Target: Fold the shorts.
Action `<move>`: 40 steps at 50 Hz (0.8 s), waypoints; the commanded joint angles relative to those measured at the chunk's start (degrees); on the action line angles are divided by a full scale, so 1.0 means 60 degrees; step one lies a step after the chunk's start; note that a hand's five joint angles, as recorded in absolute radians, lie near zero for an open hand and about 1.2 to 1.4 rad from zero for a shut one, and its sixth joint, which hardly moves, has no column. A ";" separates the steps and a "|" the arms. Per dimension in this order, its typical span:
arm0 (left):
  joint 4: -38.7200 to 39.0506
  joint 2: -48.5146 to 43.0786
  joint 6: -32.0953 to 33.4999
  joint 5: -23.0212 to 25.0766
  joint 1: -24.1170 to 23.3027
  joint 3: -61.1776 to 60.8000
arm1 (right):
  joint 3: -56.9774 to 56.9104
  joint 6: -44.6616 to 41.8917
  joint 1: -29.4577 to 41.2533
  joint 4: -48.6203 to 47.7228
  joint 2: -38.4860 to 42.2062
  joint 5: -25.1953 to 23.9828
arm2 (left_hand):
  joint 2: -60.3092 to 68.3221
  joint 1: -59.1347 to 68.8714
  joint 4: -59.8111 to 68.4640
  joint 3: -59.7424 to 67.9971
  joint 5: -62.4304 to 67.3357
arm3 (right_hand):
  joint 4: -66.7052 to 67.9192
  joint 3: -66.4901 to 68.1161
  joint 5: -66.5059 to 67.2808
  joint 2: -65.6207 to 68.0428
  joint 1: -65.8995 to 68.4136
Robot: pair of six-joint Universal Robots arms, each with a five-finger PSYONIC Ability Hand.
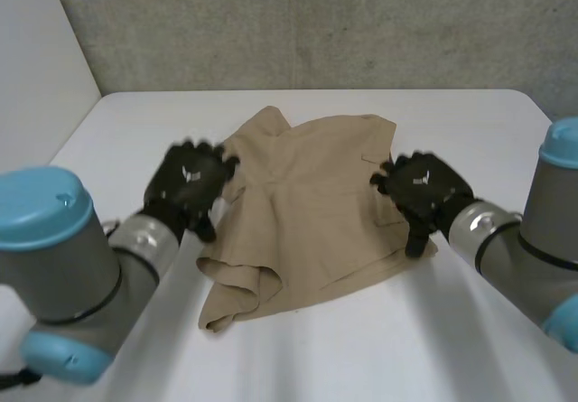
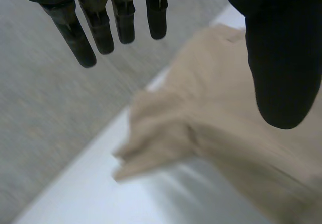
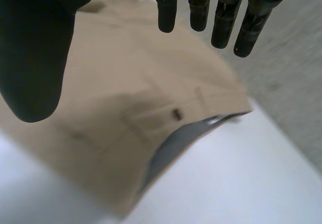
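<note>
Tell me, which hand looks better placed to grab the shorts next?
Probably the right hand: it hangs open over the shorts' side edge, while the open left hand has its fingers beyond the opposite edge.

Tan shorts [image 1: 302, 212], rumpled, spread at the table's middle

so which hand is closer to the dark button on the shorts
Right. The right hand, open, has the button under its palm, on the shorts; the left hand, also open, is at the shorts' opposite edge.
</note>
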 commanded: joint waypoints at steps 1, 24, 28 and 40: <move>-0.0656 -0.0081 -0.0508 -0.0054 0.0000 -0.0513 | 0.0863 0.0068 -0.0171 -0.0400 0.0013 -0.0329 | 0.1619 0.1557 0.1610 0.1650 0.1621 | -0.0495 -0.0348 -0.0627 -0.0394 -0.0222; -0.0260 -0.1926 -0.1359 -0.0069 0.0352 0.0658 | 0.1713 0.0053 -0.0229 -0.1456 0.0233 -0.0300 | 0.3722 0.3660 0.3714 0.3753 0.3724 | 0.0669 0.0816 0.0536 0.0769 0.0941; -0.0275 -0.2160 -0.1344 -0.0069 0.0513 0.0819 | 0.1713 0.0053 -0.0288 -0.1470 0.0233 -0.0315 | 0.5036 0.4975 0.5028 0.5068 0.5038 | 0.0725 0.0872 0.0592 0.0825 0.0997; 0.0003 -0.2498 -0.1110 -0.0887 0.1083 0.1815 | 0.1742 0.0053 -0.0288 -0.1675 0.0423 -0.0271 | 1.0531 1.0469 1.0523 1.0562 1.0533 | 0.1650 0.1797 0.1517 0.1750 0.1922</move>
